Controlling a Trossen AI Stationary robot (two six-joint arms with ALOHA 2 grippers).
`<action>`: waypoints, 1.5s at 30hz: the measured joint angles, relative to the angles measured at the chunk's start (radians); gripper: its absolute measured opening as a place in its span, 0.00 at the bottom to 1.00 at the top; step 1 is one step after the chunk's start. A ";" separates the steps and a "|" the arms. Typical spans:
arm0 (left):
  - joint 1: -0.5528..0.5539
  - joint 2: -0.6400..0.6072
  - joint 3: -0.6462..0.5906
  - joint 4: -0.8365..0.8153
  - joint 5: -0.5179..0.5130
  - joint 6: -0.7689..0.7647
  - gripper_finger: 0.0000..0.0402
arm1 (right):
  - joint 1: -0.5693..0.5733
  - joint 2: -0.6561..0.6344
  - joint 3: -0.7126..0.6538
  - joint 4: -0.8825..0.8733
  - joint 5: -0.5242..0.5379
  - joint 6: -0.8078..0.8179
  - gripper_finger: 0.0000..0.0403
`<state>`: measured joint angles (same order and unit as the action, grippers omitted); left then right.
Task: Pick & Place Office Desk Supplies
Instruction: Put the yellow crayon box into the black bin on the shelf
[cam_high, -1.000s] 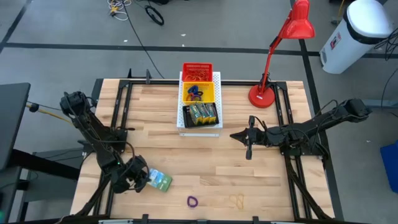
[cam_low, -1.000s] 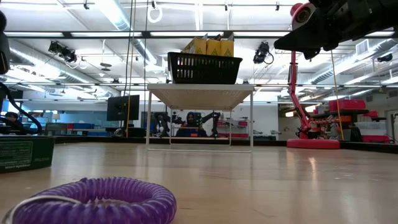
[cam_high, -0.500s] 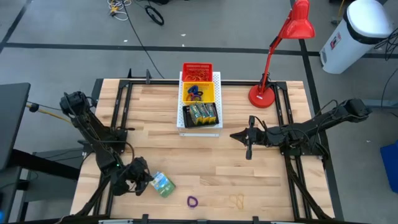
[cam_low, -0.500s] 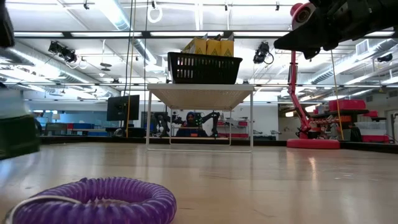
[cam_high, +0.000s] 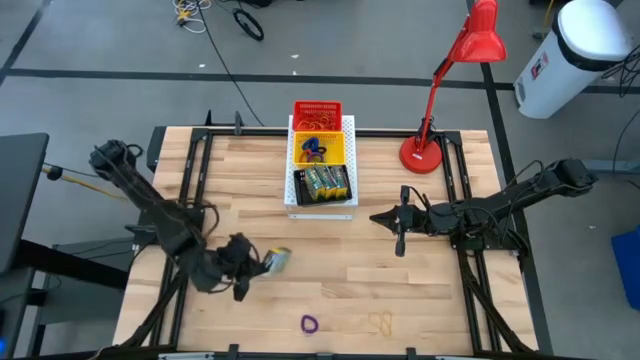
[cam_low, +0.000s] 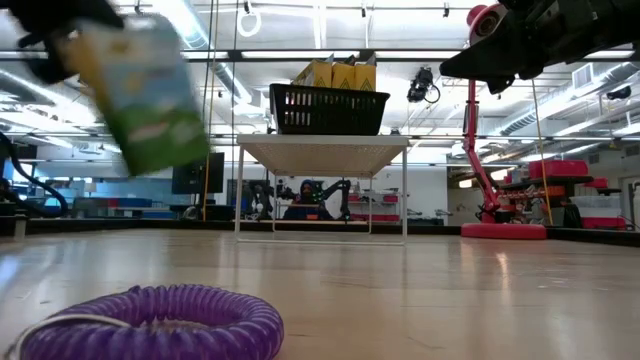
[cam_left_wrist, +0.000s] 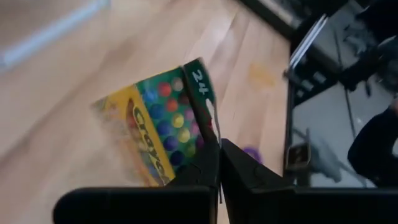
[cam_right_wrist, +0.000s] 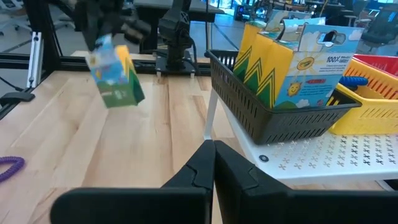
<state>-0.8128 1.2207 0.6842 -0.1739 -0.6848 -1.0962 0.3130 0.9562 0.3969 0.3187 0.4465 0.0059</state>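
Note:
A yellow-and-green crayon box (cam_high: 277, 260) hangs in the air over the table's near left part. My left gripper (cam_high: 256, 263) is shut on it. The same box (cam_low: 145, 85) shows high in the low view and tilted (cam_right_wrist: 115, 74) in the right wrist view. A purple elastic loop (cam_high: 309, 323) and a thin rubber band (cam_high: 381, 322) lie flat near the table's near edge. My right gripper (cam_high: 400, 225) is shut on nothing and hovers right of the middle. My left gripper pinches a thin edge of the crayon box (cam_left_wrist: 211, 127) between its two fingertips (cam_left_wrist: 205, 165), beside the dark green end marked 24. The fingers come nearly level from the table's left. The box is lifted clear of the table, tilted, and sticks out beyond the fingertips.
A white perforated board (cam_high: 347, 125) at the far middle carries a red basket (cam_high: 316, 114), a yellow basket (cam_high: 318, 148) and a black basket (cam_high: 322, 184) with crayon boxes. A red desk lamp (cam_high: 440, 100) stands at the far right. Bare wood lies between both arms.
My left gripper has shut on the crayon box near the table's near left corner. It has lifted the box clear of the table and carried it toward the table's right and far side. The box has tipped out of its flat lie.

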 joint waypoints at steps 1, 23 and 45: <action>0.017 -0.015 0.012 -0.002 0.000 0.028 0.02 | 0.000 0.000 0.000 0.000 0.000 -0.003 0.03; 0.332 -0.272 0.176 -0.069 -0.018 0.312 0.03 | 0.000 0.000 0.000 -0.001 0.000 -0.003 0.03; 0.623 -0.242 0.206 -0.016 0.177 0.318 0.03 | 0.000 0.000 0.000 0.016 0.000 -0.022 0.03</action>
<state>-0.1895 0.9786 0.8902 -0.1898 -0.5076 -0.7781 0.3134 0.9562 0.3969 0.3343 0.4461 -0.0162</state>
